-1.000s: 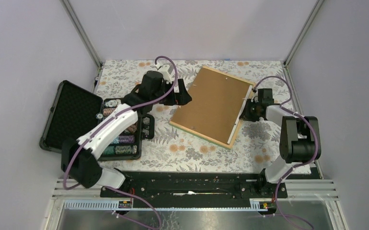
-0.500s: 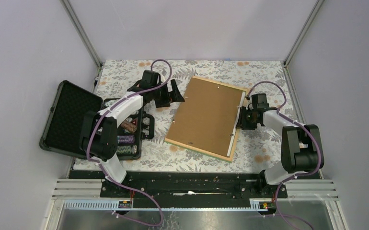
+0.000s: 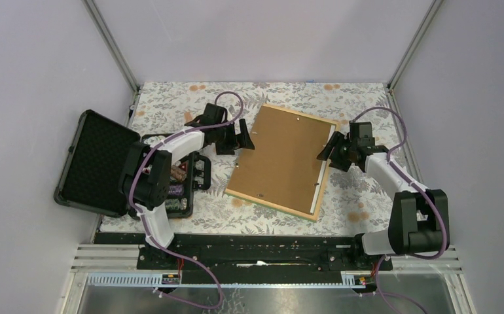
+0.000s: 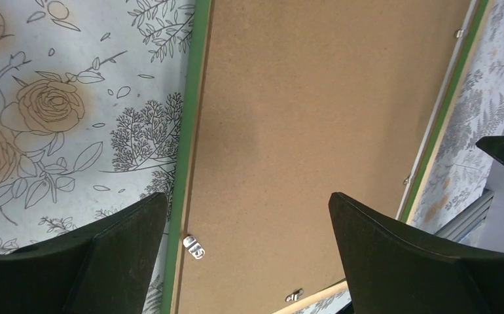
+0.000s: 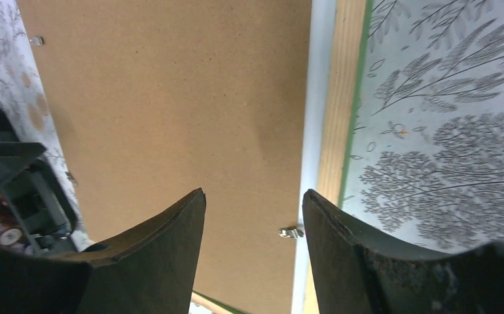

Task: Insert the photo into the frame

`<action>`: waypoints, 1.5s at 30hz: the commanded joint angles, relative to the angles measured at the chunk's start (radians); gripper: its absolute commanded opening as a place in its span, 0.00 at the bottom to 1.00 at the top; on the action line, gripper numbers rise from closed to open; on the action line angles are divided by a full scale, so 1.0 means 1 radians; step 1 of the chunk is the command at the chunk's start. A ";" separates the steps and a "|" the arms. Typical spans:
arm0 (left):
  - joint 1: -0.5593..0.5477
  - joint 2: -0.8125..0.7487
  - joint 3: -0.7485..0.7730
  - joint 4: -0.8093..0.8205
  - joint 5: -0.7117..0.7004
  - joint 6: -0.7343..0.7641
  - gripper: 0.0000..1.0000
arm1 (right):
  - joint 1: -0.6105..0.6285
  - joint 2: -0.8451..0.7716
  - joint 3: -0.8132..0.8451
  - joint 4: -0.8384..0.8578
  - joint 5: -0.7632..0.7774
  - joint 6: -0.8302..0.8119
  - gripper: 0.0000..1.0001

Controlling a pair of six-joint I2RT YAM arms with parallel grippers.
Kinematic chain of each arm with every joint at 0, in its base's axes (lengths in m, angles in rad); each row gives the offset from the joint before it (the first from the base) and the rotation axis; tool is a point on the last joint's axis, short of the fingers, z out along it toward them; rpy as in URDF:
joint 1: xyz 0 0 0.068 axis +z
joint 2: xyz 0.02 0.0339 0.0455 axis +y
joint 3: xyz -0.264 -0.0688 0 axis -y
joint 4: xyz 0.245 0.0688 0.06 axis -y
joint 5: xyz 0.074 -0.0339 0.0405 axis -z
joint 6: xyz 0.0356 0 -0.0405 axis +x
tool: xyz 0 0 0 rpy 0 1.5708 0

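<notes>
White photo edge (image 5: pixel 318 98), clearest from right wrist — left claw (image 4: pixel 247 196), right claw (image 5: pixel 254 193) gape empty.

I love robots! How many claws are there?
2. The left claw is by the frame's left edge, the right claw by its right edge. Both are open and empty.

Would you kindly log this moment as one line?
frame: face-down, flat; backing board: in frame; left gripper: open, empty; right gripper: open, empty
</notes>
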 commanded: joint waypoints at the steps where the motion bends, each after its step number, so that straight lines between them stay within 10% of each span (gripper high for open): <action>1: -0.007 0.042 0.032 0.010 -0.022 0.032 0.99 | 0.008 0.053 -0.032 0.096 -0.087 0.158 0.63; 24: -0.039 0.100 0.042 -0.004 -0.010 0.013 0.99 | 0.190 0.210 0.038 0.031 0.246 0.289 0.68; 36: -0.056 0.087 0.036 -0.005 -0.009 0.017 0.97 | 0.189 -0.055 -0.174 0.484 0.063 0.412 0.63; 45: -0.077 0.054 0.065 -0.066 -0.109 0.049 0.99 | 0.190 -0.149 -0.154 0.315 0.195 0.397 0.64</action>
